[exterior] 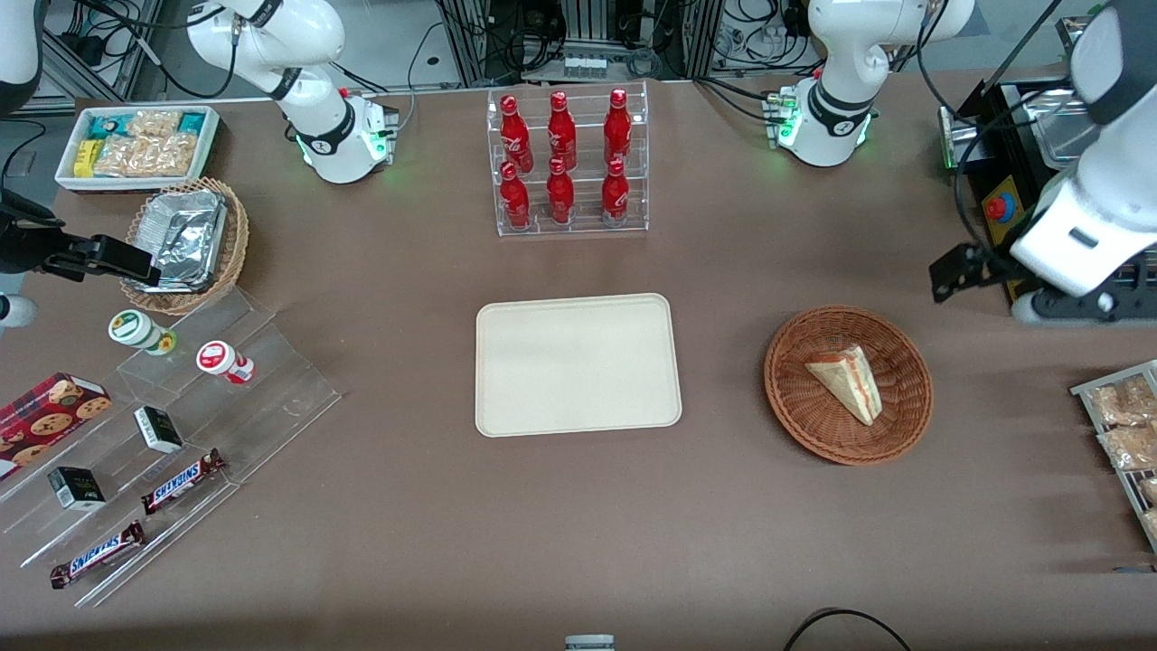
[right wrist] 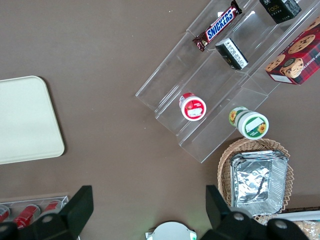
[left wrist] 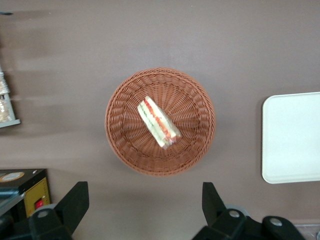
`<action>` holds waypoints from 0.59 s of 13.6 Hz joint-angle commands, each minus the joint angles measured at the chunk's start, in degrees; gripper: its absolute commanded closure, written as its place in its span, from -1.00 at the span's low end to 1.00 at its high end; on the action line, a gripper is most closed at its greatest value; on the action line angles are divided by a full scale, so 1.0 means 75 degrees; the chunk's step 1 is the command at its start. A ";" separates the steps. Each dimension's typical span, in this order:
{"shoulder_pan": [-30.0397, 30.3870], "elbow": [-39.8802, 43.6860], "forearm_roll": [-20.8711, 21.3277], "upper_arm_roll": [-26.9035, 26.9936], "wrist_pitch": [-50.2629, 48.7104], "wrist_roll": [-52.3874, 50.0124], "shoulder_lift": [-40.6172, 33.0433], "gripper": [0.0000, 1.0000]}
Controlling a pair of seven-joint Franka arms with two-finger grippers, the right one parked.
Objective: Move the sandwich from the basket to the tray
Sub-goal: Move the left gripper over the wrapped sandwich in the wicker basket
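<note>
The sandwich (exterior: 847, 381), a pale bread wedge with red and green filling in clear wrap, lies in the round reddish-brown wicker basket (exterior: 795, 398). The cream tray (exterior: 577, 363) lies bare beside the basket, toward the parked arm's end. My left gripper (exterior: 951, 274) hangs open and empty above the table, farther from the front camera than the basket and apart from it. In the left wrist view the sandwich (left wrist: 159, 121) lies in the basket (left wrist: 120, 135), the tray (left wrist: 292, 137) lies beside it, and the gripper (left wrist: 144, 192) has its two fingers spread wide over bare table.
A clear rack of red bottles (exterior: 567, 161) stands farther from the front camera than the tray. A black control box with a red button (exterior: 997, 208) sits close by the gripper. A rack of snack packets (exterior: 1125, 425) lies at the working arm's end.
</note>
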 commanded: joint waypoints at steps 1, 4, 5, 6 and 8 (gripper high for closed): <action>-0.0045 -0.0525 -0.0010 0.0066 0.0679 -0.0481 0.0181 -1.00; -0.0056 -0.2047 0.0002 0.0043 0.2470 -0.1734 -0.0018 -1.00; -0.0056 -0.2516 0.0002 0.0043 0.2986 -0.2238 -0.0088 -1.00; -0.0056 -0.3078 0.0002 0.0043 0.3606 -0.2579 -0.0205 -1.00; -0.0056 -0.4214 -0.0009 0.0031 0.4860 -0.3236 -0.0451 -1.00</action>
